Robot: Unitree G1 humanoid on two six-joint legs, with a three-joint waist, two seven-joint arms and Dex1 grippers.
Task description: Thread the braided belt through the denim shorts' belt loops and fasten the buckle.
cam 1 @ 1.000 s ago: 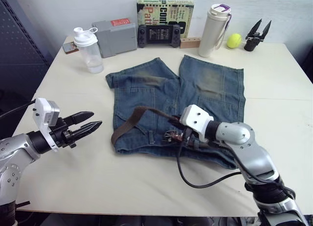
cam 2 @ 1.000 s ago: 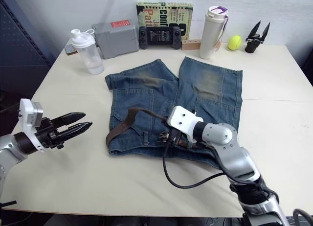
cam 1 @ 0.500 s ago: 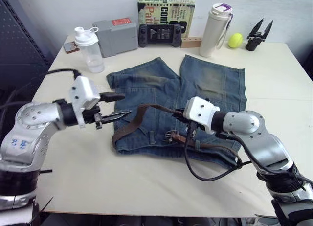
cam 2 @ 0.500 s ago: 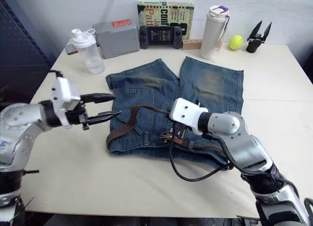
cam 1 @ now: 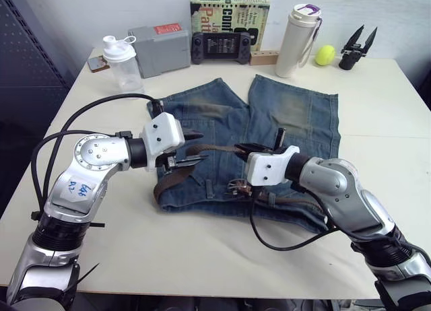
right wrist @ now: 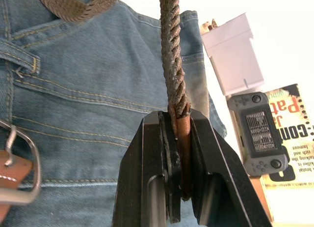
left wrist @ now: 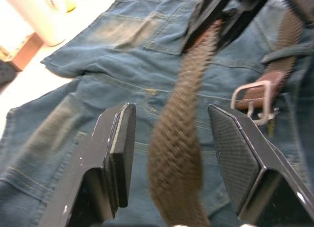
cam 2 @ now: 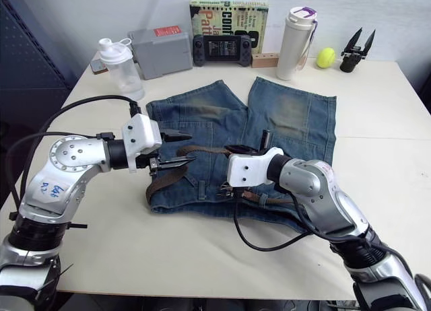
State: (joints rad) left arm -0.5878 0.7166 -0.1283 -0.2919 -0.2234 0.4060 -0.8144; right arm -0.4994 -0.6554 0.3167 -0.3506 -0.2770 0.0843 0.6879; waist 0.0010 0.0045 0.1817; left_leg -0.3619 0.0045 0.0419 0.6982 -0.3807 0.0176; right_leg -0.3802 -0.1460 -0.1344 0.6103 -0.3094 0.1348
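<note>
1. Cream-coloured flat table carries everything.
2. Blue denim shorts lie spread flat mid-table.
3. Far edge: clear plastic shaker bottle, grey box, black handheld game console, white tall tumbler, yellow ball.

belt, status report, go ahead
Right gripper shut on the braided belt near its tip. Left gripper open, fingers straddling the belt above the denim shorts. Buckle unfastened. Nothing in the way.

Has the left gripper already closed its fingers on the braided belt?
No. In the left wrist view the left gripper stands open, the braided belt running between its fingers without touching either.
</note>
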